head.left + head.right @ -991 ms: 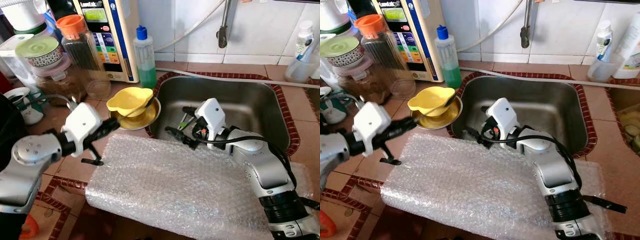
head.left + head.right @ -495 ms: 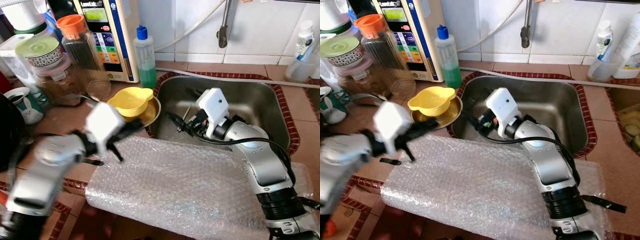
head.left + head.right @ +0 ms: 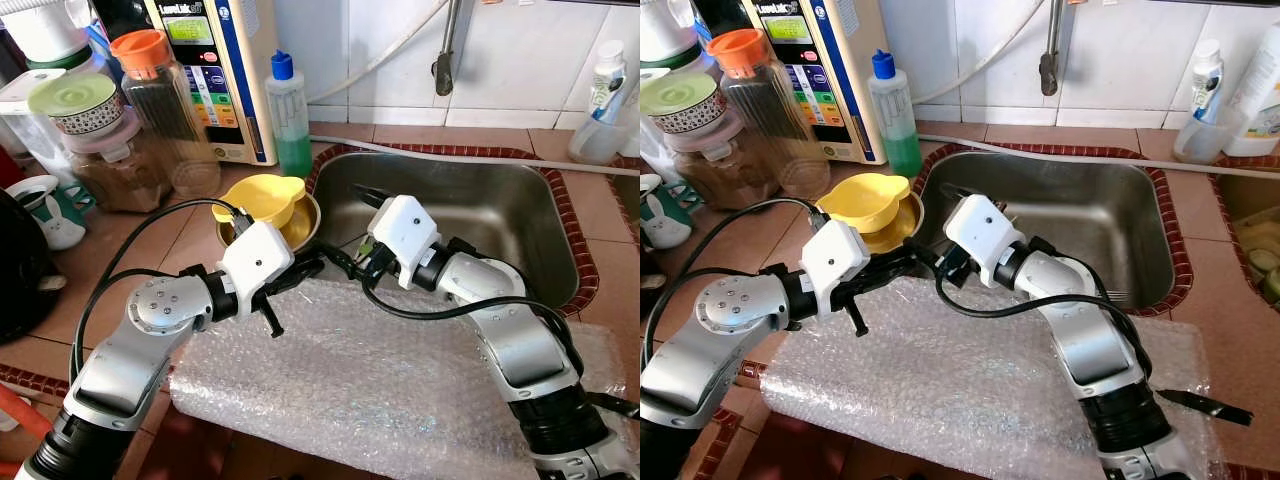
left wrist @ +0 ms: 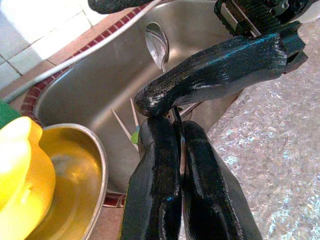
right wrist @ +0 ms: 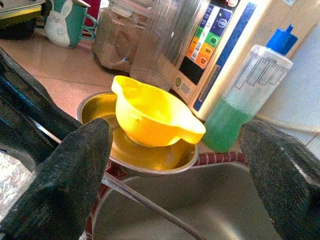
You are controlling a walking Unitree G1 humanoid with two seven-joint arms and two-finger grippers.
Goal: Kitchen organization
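Note:
A metal spoon (image 4: 156, 44) hangs over the near left edge of the steel sink (image 3: 500, 200). My left gripper (image 3: 318, 264) is shut on its thin handle, fingers pressed together, at the sink's corner above the bubble wrap (image 3: 380, 380). My right gripper (image 3: 352, 230) meets it from the sink side and stands open; the spoon handle (image 5: 150, 202) runs between its spread fingers (image 5: 60, 175), and one finger lies across the left fingers. A yellow bowl (image 3: 262, 197) sits in a steel bowl (image 3: 305, 232) just left of both grippers.
A green soap bottle (image 3: 288, 110), a water purifier (image 3: 215, 60) and several jars (image 3: 150, 80) crowd the counter's back left. A mug (image 3: 45, 210) stands at far left. A fork (image 3: 1118, 295) lies in the sink. A faucet (image 3: 445, 60) hangs above it.
My left arm swung right from the counter to the sink's corner and shut on the spoon. My right gripper shifted left to meet it, fingers now spread.

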